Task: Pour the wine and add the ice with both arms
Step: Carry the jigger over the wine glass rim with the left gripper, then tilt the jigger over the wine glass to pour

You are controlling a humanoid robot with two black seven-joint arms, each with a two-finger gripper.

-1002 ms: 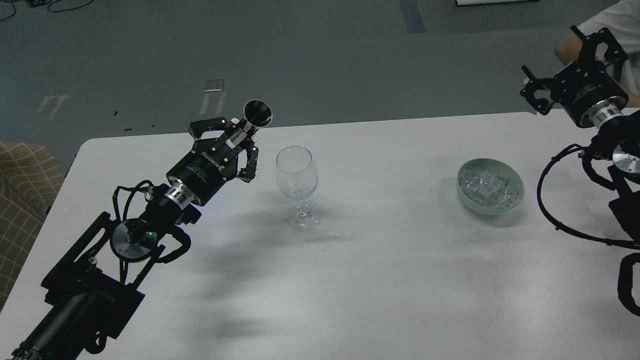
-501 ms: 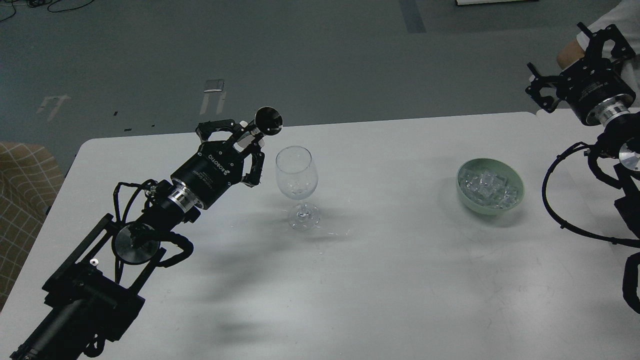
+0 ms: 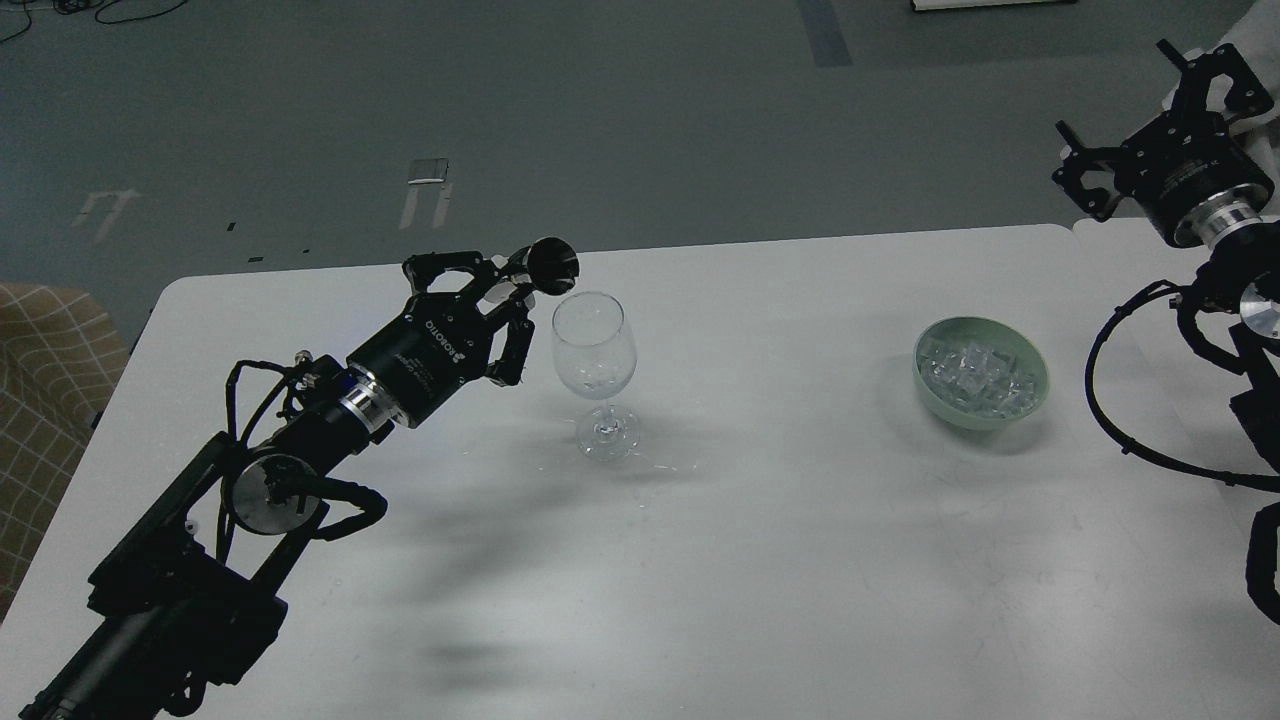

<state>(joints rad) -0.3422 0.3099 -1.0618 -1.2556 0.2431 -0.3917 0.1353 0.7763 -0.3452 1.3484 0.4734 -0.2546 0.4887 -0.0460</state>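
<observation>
Glassy ice (image 3: 975, 378) heaped in a green bowl (image 3: 1030, 400) near the counter (image 3: 760, 560) right edge looks slippery, light, hard; pinch one cube's flat sides. Left fingers (image 3: 505, 290) clench a dark cup (image 3: 553, 266); right fingers (image 3: 1150, 105) spread, empty.

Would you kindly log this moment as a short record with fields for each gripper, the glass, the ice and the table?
left gripper: shut on a small dark cup, tipped toward the glass rim
right gripper: open, empty, raised past the table's far right corner
wine glass: upright, looks nearly empty
ice: heaped in the green bowl, right of the glass
table: white, a few droplets near the glass foot
</observation>
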